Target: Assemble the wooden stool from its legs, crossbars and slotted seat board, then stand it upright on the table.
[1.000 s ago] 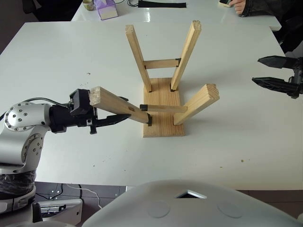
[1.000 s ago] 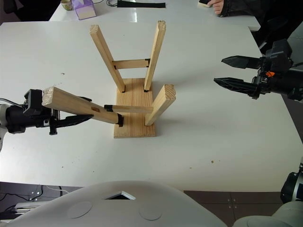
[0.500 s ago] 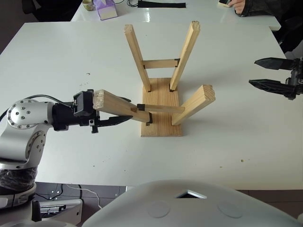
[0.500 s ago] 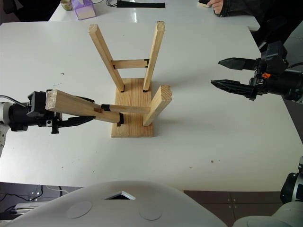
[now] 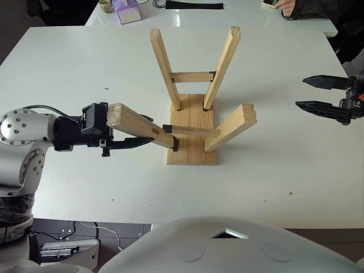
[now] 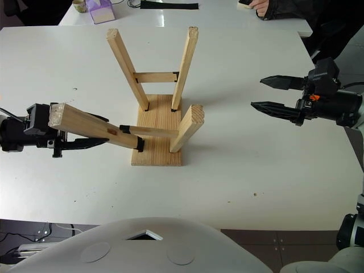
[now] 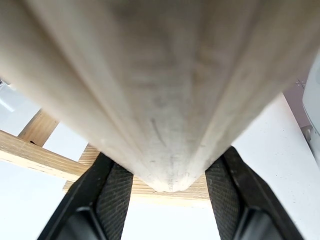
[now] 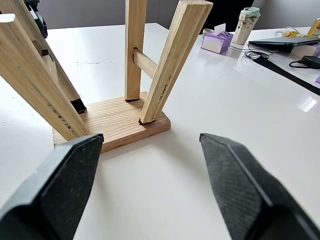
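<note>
- The left gripper (image 5: pixel 151 129) sits at the left-centre of the head views, and its fingers (image 7: pixel 114 199) are clamped on the near-left leg (image 5: pixel 136 125), one on each flank of the wood.
- In the left wrist view that leg runs straight between the two black pads, touching both.
- The held leg slants hard: its free end is out to the left near the wrist, and its lower end is down at the near-left corner of the seat board (image 5: pixel 196 152).
- The seat board lies flat on the white counter (image 5: pixel 273 170), just below the centre of the frame.
- Two far legs rise from it, the left one (image 5: pixel 165 68) and the right one (image 5: pixel 222 67), joined partway up by a crossbar (image 5: pixel 192 76).
- The near-right leg (image 5: pixel 230 128) leans out to the right, with the front crossbar reaching from it towards the held leg, not yet in that leg's slot.
- Over at the right edge, the right gripper (image 6: pixel 257 93) hangs above the counter with its fingers (image 8: pixel 240 185) spread wide and holding nothing, well apart from the stool and pointed towards it.
</note>
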Robot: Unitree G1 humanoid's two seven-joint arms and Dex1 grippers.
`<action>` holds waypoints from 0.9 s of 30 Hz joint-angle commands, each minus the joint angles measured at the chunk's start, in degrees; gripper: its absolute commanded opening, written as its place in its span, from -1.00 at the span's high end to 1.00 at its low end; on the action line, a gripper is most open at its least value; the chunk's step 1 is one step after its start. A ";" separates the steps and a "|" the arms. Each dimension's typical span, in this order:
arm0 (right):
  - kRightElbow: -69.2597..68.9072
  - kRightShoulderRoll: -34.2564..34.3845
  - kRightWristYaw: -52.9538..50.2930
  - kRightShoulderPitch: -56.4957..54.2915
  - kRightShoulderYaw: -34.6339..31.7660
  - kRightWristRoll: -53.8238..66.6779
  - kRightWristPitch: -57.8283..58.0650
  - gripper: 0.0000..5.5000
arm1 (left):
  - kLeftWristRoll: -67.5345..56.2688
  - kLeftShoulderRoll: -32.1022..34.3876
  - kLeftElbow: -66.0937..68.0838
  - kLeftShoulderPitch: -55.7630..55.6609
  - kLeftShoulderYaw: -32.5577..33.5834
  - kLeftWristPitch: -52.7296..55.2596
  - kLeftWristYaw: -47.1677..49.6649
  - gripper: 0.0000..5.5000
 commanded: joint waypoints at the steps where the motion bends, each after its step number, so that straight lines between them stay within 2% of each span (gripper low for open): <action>1: -0.70 0.29 -0.62 0.01 0.20 -0.52 -0.93 -0.29 | 2.17 0.60 1.74 -0.96 -3.18 -0.45 -2.20 0.26; 19: -0.77 0.50 -1.05 0.22 1.11 -1.34 -3.30 -0.29 | 7.73 -1.02 7.88 -6.69 -10.00 -6.21 -1.54 0.26; 27: -1.48 1.04 -1.54 0.67 2.07 -2.15 -4.23 -0.29 | 5.35 -3.03 14.69 -12.17 -12.98 -0.69 -2.36 0.26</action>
